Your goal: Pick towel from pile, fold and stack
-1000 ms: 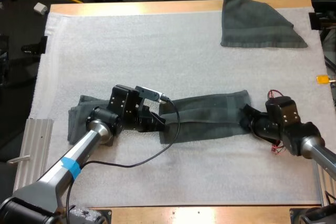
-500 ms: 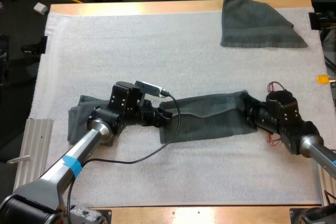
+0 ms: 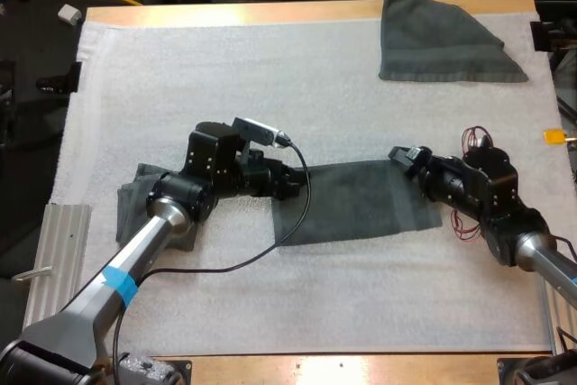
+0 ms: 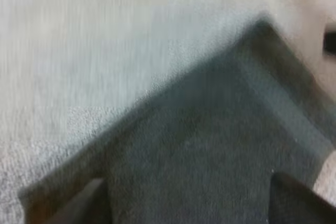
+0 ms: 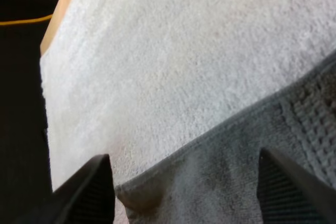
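- We take the white mat (image 3: 270,87) as the one surface that bears anything. It covers the wooden table (image 3: 225,13) and carries three dark grey-green pieces of cloth.
- The flat towel (image 3: 352,205) lies in the middle of the mat, between our two grippers. It is a wide oblong, smooth on top, and its near edge runs at a slight slant.
- In the right wrist view a woven band runs along the towel's hem, and the hem lies directly on the mat (image 5: 184,51).
- Our left gripper (image 3: 290,188) sits at the flat towel's far left corner. In the left wrist view its fingers (image 4: 79,205) stand wide apart, with the cloth spread below and between them, so they pinch nothing.
- Our right gripper (image 3: 404,154) sits at the flat towel's far right corner. In the right wrist view its fingers (image 5: 89,192) are likewise spread, over the towel's edge, and grip nothing.
- A folded towel (image 3: 135,205) lies at the left of the mat, partly beneath our left arm. We cannot tell whether it joins the flat towel under the arm.
- A folded towel (image 3: 442,38) rests at the mat's far right corner, well apart from the others. It has one slanted side and a banded near edge.
- A ribbed metal plate (image 3: 63,250) lies just beside the mat's near left edge.
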Controlling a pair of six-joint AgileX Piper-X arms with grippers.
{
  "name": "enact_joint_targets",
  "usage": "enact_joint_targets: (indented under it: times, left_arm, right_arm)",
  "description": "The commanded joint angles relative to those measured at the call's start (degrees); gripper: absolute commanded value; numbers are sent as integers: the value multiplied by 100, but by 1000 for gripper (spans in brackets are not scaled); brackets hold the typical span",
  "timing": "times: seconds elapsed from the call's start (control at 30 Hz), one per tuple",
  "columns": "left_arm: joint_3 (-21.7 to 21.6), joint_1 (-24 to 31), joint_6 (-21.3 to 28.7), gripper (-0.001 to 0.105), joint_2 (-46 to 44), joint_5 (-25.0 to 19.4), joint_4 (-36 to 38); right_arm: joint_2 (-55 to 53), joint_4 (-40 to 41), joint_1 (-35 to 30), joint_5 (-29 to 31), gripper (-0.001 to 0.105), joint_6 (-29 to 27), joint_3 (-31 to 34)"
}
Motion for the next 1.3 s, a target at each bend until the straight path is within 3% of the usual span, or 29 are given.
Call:
enact_joint_targets:
  times: [0.0, 0.4, 0.7, 0.77, 1.03, 1.27]
  left_arm:
    - [-172, 5, -20, 60, -105, 35, 69]
    - [-187, 13, 187, 61, -1770, -28, 1426]
    - [-154, 15, 152, 61, -3251, -11, 2752]
    - [-176, -2, 122, 61, -3095, -27, 2509]
    - [-175, -10, 0, 61, -3897, -25, 3341]
    - [-172, -24, -81, 61, -4282, -19, 3793]
  right_arm:
    - [-175, 2, -21, -140, 57, -213, -32]
    - [-1741, 2201, -30, 35, 58, -1760, -14]
    - [-2883, 3966, -18, 140, 58, -2474, -207]
    - [-2823, 3761, -8, 108, 58, -2387, -157]
    - [-3320, 5339, -17, 190, 58, -3133, -672]
    - [-3341, 6292, -21, 1031, 58, -3636, -1248]
